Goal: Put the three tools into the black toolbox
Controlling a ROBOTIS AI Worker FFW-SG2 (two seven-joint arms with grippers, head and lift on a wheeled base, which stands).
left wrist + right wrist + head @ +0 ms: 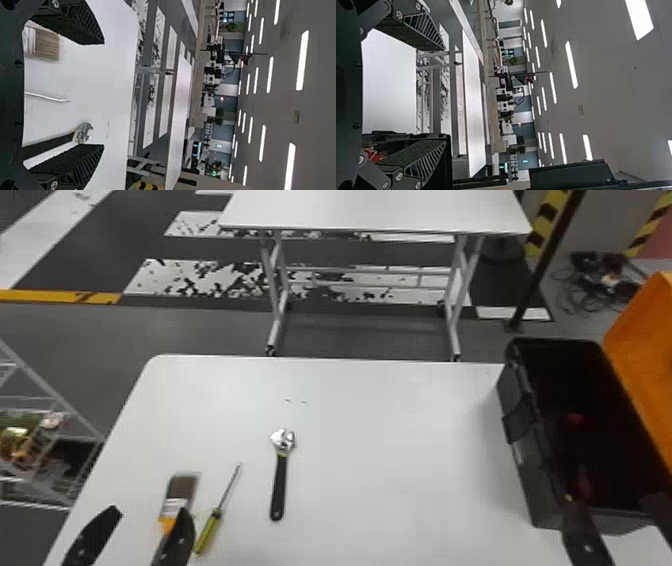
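Black plastic toolbox (519, 462) stands open in the head view; left of it lie a black-handled metal wrench (279, 485), yellow-handled screwdriver (210, 530), then orange-handled flat paintbrush (181, 487). The left gripper (151, 511) is far left of it, the right gripper (611, 501) at its near end. Left wrist view: left gripper (104, 94) gapes wide, empty. Right wrist view: right gripper (445, 95), likewise.

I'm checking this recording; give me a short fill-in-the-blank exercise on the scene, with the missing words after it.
In the head view, the tool between the paintbrush and the wrench is the ____.
The open lid of the black toolbox is ____.
The table under the three tools is ____.
The left gripper is ____, not shut.

Missing words: screwdriver; orange; white; open.
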